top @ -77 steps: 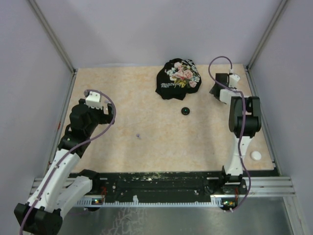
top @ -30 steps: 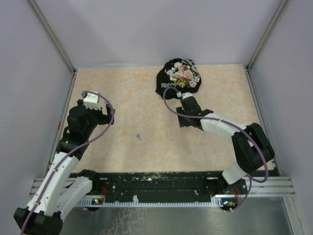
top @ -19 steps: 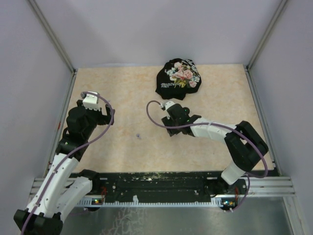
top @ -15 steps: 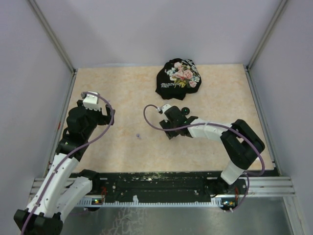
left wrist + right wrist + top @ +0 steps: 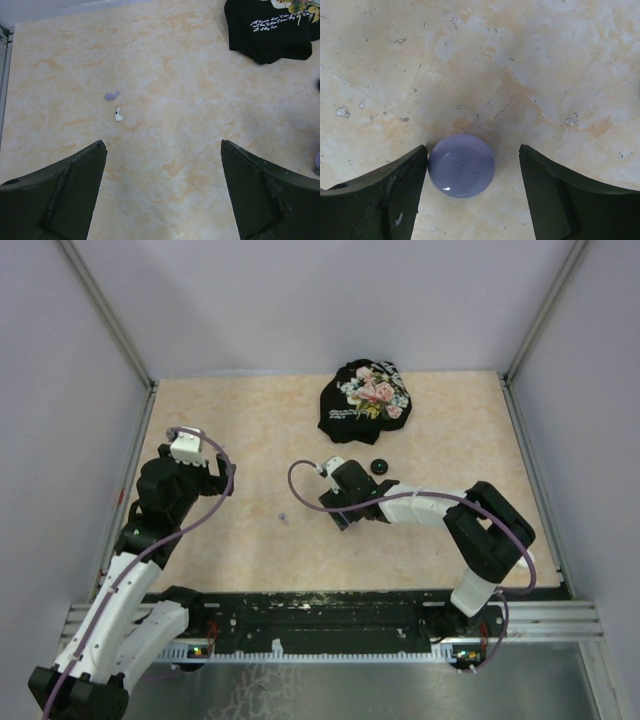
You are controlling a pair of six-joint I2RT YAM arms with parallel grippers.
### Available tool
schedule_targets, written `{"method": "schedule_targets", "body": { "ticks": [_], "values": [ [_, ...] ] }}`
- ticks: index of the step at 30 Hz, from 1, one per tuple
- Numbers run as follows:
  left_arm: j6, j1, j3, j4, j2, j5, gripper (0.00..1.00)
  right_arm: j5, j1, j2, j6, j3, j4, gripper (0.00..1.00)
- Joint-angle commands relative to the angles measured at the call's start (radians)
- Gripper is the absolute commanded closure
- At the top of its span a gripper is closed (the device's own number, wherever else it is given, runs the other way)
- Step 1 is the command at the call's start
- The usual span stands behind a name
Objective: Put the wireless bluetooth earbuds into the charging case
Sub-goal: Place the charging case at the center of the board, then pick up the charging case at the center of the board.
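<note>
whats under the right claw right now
A round lavender puck lies on the tabletop below the right claw, between its open fingers and close against one. The puck's underside and inside are hidden.

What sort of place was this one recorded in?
Probably a lab robot cell: plain walls on aluminium posts box in a marbled tabletop, with two arms bolted to a metal rail at its near edge.
</note>
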Motion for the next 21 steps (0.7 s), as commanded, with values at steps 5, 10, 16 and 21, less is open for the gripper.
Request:
{"method": "schedule_targets", "body": {
  "ticks": [5,10,16,21],
  "values": [
    [-0.004,0.008,-0.005,0.024,-0.002,0.006,0.0,0.086,0.01,-0.046,0.118,0.009,-0.086,0.27],
    [-0.004,0.008,-0.003,0.021,0.0,0.005,0.0,0.082,0.011,-0.05,0.264,0.029,-0.132,0.3],
    [-0.002,0.008,-0.002,0.021,0.002,0.008,0.0,0.071,0.01,-0.055,0.343,0.008,-0.113,0.33],
    [-0.005,0.008,-0.002,0.021,0.004,0.01,0.0,0.079,0.01,-0.04,0.347,0.0,-0.098,0.35]
  ]
}}
